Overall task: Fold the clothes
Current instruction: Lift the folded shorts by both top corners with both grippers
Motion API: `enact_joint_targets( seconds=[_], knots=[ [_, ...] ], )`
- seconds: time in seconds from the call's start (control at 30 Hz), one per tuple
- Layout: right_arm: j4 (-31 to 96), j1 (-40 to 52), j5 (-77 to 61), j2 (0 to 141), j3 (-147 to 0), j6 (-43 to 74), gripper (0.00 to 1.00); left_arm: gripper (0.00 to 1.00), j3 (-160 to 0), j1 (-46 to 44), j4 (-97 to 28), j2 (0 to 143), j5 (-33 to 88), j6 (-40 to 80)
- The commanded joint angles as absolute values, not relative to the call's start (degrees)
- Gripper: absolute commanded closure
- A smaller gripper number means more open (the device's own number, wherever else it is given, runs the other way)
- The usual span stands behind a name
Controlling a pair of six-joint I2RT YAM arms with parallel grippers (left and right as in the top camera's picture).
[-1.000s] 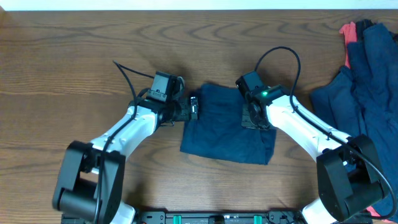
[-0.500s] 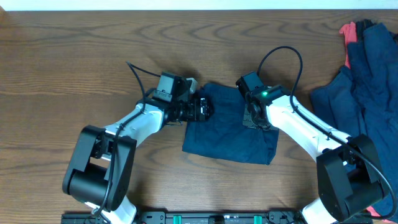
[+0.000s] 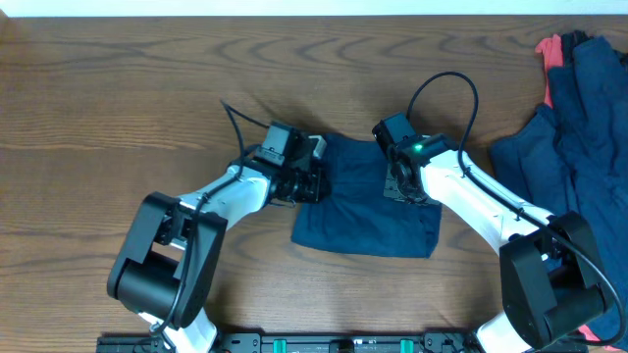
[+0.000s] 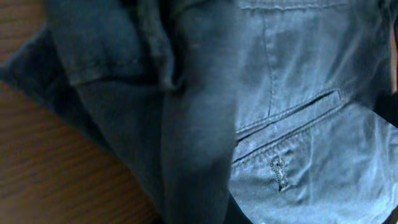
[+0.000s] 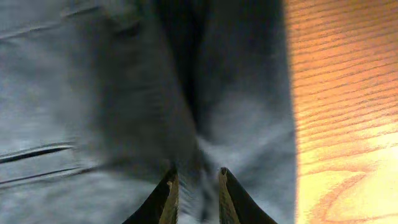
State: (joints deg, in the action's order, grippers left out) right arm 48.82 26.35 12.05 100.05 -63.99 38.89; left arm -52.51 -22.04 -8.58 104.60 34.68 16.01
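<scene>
Folded navy shorts [image 3: 365,211] lay on the table [image 3: 118,88], midway between your two arms. Your right claw [image 5: 196,180] was down on their right half, fingers [image 5: 166,196] narrow, the tips parted and the cloth let go. Your left claw [image 3: 314,178] sat at the shorts' upper left edge. Wide or narrow, can't tell: its wrist view showed only fabric and a welt pocket [image 4: 292,115]. Farther right lay a loose navy pile [image 3: 579,127], with a coral-red piece [image 3: 549,54] at its far end.
</scene>
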Motion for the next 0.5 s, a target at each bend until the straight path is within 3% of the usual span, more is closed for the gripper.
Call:
enact_joint_targets(
  seconds=[0.0,0.47],
  knots=[
    [48.9,24.4,13.5,98.74,-63.77,39.81,0.78,0.94,-51.99,-18.13,-10.28,105.01,33.87,14.81],
    [45.63,19.68,2.24,100.68,-63.61,30.57,0.78,0.94,-51.96,-14.92,-11.9,105.01,33.89,14.59]
  ],
)
